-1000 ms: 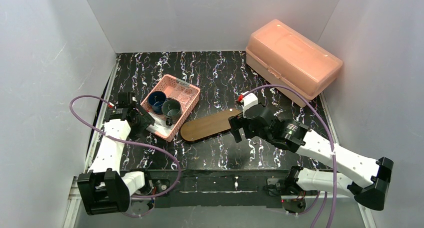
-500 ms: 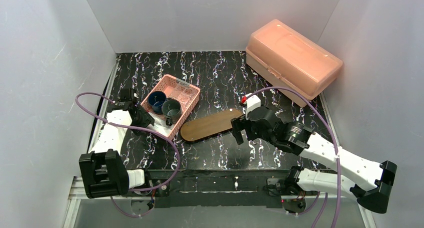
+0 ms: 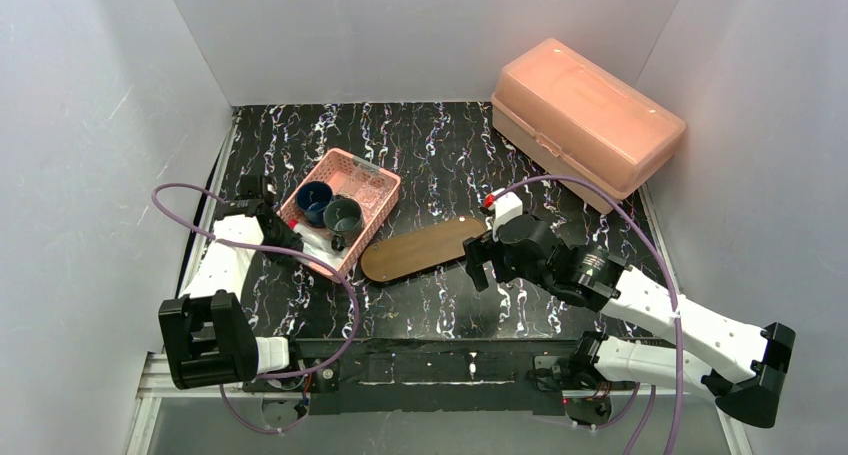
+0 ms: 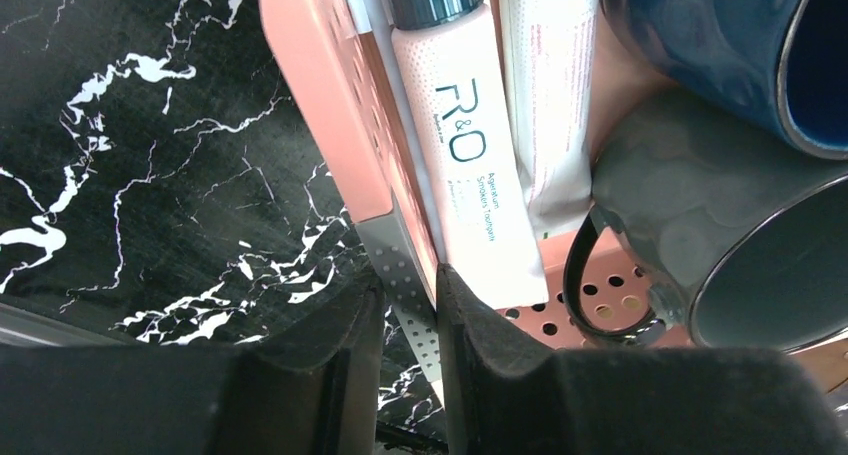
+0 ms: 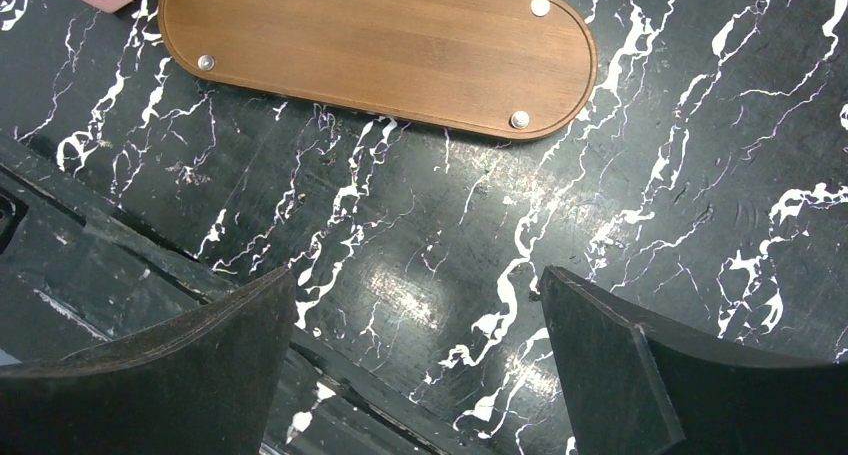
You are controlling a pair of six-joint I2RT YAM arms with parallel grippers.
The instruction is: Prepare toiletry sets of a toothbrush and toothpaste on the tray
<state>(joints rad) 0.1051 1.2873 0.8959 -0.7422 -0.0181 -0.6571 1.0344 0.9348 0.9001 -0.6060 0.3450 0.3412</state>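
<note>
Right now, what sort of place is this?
Probably a lab robot cell, not a bathroom: plain white walls box in a black marbled tabletop, with staged props like the pink basket and wooden tray.

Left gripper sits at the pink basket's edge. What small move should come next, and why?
Probably slide the basket toward the back right with the left gripper, turning it: the gripper's jaws look closed on the grey part of the basket's rim, and the tray holds nothing yet.

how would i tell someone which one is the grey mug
Find the pink basket left of the wooden tray. Two mugs stand in it; the grey mug is the one nearer the tray, smoky rather than dark like the blue mug beside it.
</note>
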